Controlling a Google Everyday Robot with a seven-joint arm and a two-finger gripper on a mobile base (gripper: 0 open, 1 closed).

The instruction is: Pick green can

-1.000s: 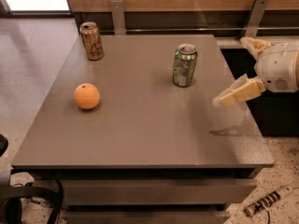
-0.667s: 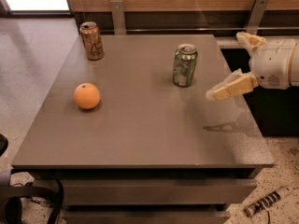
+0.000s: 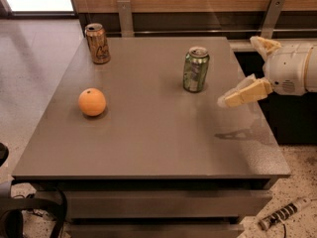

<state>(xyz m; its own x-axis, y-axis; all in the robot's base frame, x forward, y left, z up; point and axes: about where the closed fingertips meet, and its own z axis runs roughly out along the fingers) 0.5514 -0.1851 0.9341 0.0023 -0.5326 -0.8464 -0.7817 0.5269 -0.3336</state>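
The green can [image 3: 195, 69] stands upright on the grey table [image 3: 148, 148], toward its far right. It is shiny green with pale markings and a silver top. My gripper [image 3: 237, 71] hangs over the table's right edge, just right of the can and apart from it. It is open and empty. One tan finger [image 3: 245, 93] points left toward the can, and the other finger [image 3: 265, 43] is higher and farther back.
A brown-gold can [image 3: 98, 43] stands at the table's far left corner. An orange [image 3: 92, 102] lies on the left side. A wooden wall with metal brackets [image 3: 125, 16] runs behind the table. A cable [image 3: 29, 209] and a small tool [image 3: 282, 214] lie on the floor.
My gripper has moved a little left, closer to the green can. The cans and the orange have not moved.
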